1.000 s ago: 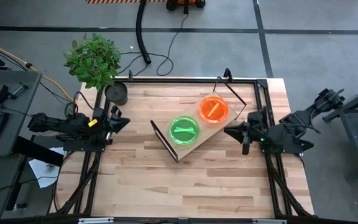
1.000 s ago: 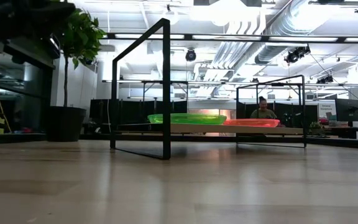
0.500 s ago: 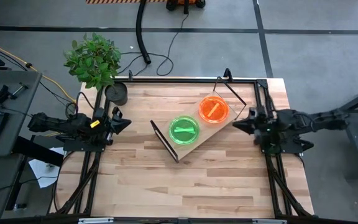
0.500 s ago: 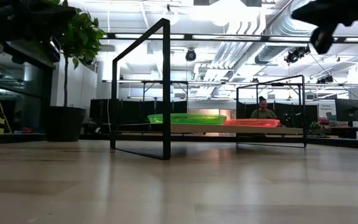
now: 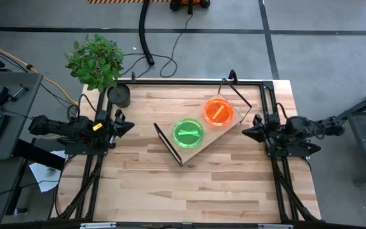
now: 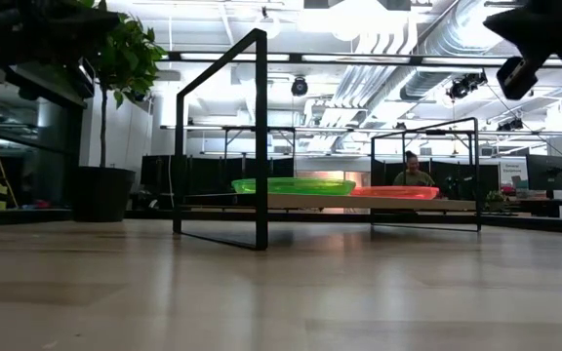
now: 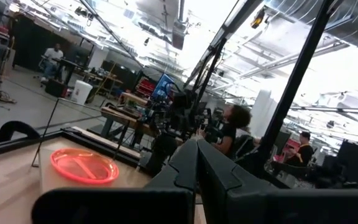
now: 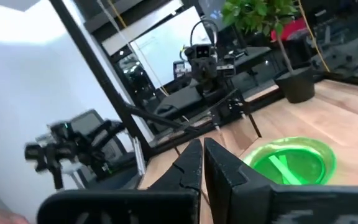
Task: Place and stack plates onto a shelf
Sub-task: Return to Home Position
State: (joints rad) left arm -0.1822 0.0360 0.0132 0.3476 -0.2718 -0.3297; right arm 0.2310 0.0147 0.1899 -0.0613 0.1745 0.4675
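The right tool [image 5: 248,133] had drawn back from the shelf [image 5: 230,124], fingers together and empty; the left tool [image 5: 127,126] waited, likewise closed, off the opposite end. On the shelf lay the green plates [image 5: 188,133] and orange plates [image 5: 218,111], so stacking looked finished.

the tabletop [image 5: 170,184] is butcher-block wood in pale and tan strips, smooth, with a satin sheen that softly mirrors the room in the low view. the shelf [image 6: 301,202] is a lighter, plainer wood board, matt, with thin black metal wire frames [image 6: 261,136] at its ends. the green plates [image 5: 188,133] and orange plates [image 5: 218,112] are translucent plastic, glossy, each catching a bright streak. the floor [image 5: 316,57] looks smooth, matt grey.
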